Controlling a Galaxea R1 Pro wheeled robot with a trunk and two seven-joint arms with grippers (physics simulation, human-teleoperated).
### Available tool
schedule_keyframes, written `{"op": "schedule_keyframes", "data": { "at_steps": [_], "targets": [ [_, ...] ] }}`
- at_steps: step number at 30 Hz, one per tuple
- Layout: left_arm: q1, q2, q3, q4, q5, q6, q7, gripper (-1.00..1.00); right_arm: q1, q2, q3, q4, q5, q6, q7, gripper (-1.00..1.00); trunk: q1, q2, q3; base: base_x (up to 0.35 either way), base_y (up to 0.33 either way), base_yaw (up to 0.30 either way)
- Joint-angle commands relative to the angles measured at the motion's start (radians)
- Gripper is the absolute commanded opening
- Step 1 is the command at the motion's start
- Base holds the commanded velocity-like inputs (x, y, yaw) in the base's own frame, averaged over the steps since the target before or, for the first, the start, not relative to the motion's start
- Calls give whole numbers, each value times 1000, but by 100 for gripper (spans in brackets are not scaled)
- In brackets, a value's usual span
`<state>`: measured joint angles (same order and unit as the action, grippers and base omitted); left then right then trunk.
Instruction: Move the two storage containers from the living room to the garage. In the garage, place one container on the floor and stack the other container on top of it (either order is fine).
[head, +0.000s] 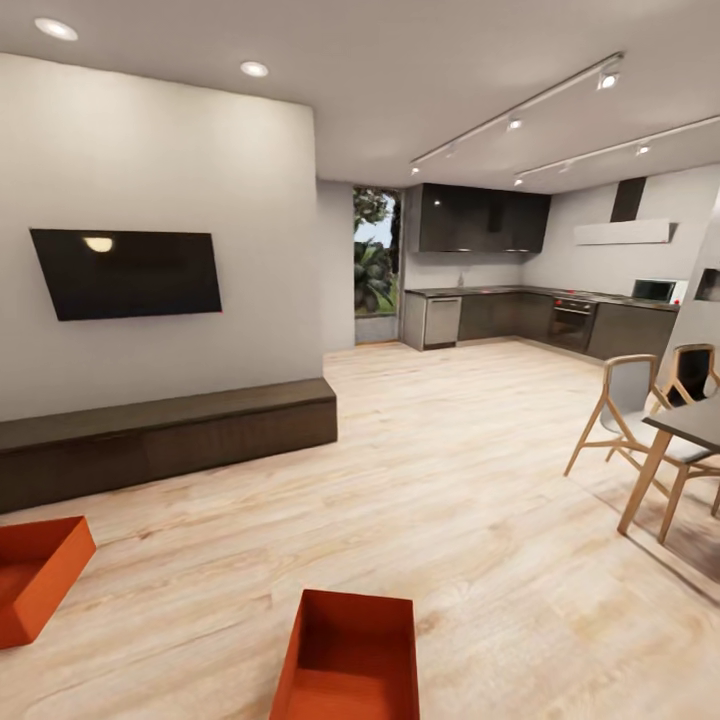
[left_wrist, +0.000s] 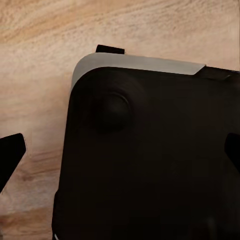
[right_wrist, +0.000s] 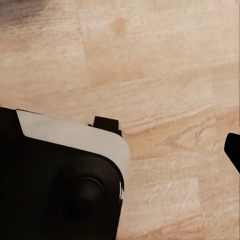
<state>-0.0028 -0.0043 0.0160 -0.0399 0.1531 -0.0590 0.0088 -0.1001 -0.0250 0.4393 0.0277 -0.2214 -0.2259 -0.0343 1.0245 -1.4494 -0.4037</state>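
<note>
Two orange-red open-top storage containers stand on the pale wood-plank floor of the living room. One container (head: 350, 660) is close in front of me at the bottom centre, and it is empty. The other container (head: 35, 575) lies at the lower left, cut off by the picture's edge. In the left wrist view, my left gripper (left_wrist: 120, 152) hangs open over my own black base, its dark fingertips (left_wrist: 11, 156) far apart. My right gripper (right_wrist: 122, 150) is open too, with one fingertip (right_wrist: 233, 149) showing above bare floor planks. Neither gripper holds anything.
A low dark bench (head: 160, 435) runs under the black wall TV (head: 125, 272) at the left. A dining table (head: 690, 425) with wooden chairs (head: 630, 410) stands at the right. A dark kitchen (head: 520, 300) is at the back, across open plank floor (head: 450, 480).
</note>
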Motion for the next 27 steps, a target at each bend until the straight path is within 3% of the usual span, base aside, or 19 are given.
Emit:
{"op": "schedule_keyframes", "data": {
  "at_steps": [1,15,27],
  "targets": [
    [0,0,1,0,6,-2,1,100,-1,0,9,3,-9,-6,-1,100,0,-1,-1,230,200,-2],
    [0,0,1,0,6,-4,1,100,-1,1,7,3,-12,-5,-2,100,0,-1,-1,49,43,-13],
    [0,1,3,0,6,-44,2,100,-1,2,7,3,-13,-4,-1,100,0,-1,-1,0,0,-221]
  ]
}}
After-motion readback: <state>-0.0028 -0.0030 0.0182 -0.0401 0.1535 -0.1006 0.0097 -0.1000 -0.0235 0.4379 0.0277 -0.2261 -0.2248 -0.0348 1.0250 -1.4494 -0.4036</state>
